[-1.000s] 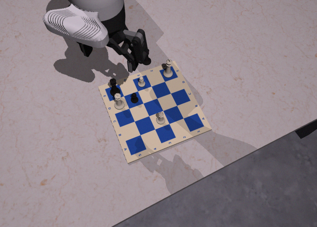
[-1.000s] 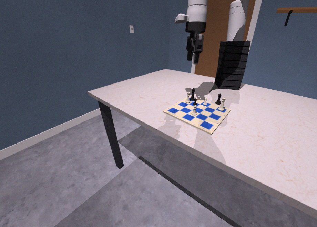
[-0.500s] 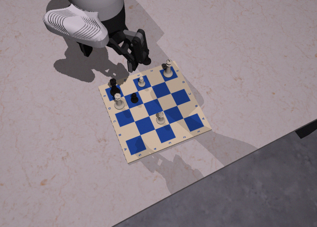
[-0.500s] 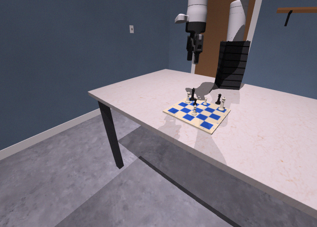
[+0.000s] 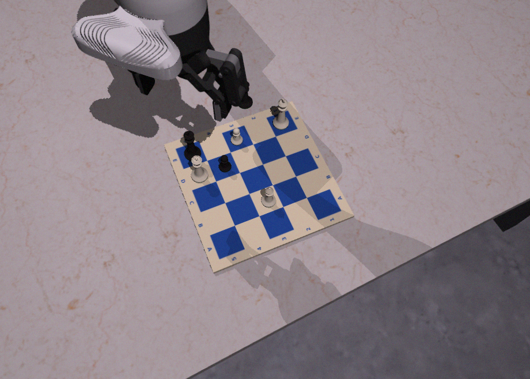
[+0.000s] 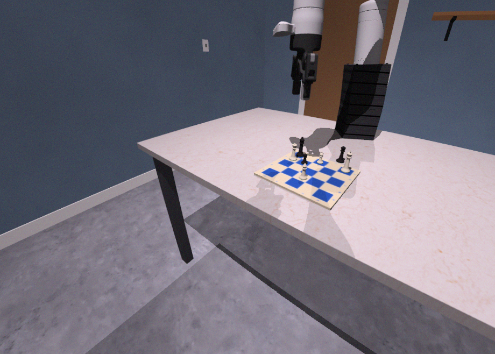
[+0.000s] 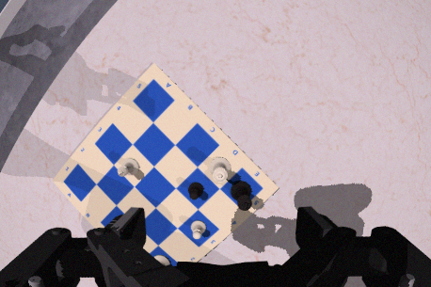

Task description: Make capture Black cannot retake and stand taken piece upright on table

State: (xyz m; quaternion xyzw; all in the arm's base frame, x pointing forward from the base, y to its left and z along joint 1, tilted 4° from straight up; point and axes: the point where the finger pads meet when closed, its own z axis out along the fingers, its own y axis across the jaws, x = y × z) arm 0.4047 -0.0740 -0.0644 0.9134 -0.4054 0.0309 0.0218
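The blue and cream chessboard (image 5: 258, 184) lies on the marble table. A tall black piece (image 5: 188, 145) stands on the E5 corner, with a white piece (image 5: 198, 169) next to it on D5. A black pawn (image 5: 223, 164) stands on D4, a white pawn (image 5: 236, 136) on E3 and a white piece (image 5: 268, 196) on B3. A white king (image 5: 281, 114) stands on E1. A black piece (image 6: 341, 154) stands close behind the king and is mostly hidden in the top view. My gripper (image 6: 302, 91) is open and empty, high above the table behind the board's E edge. It also shows in the wrist view (image 7: 219, 226).
A black ribbed box (image 6: 361, 101) stands at the back of the table under the arm, as its stand. The table's front edge (image 5: 385, 272) runs close to the board's A1 corner.
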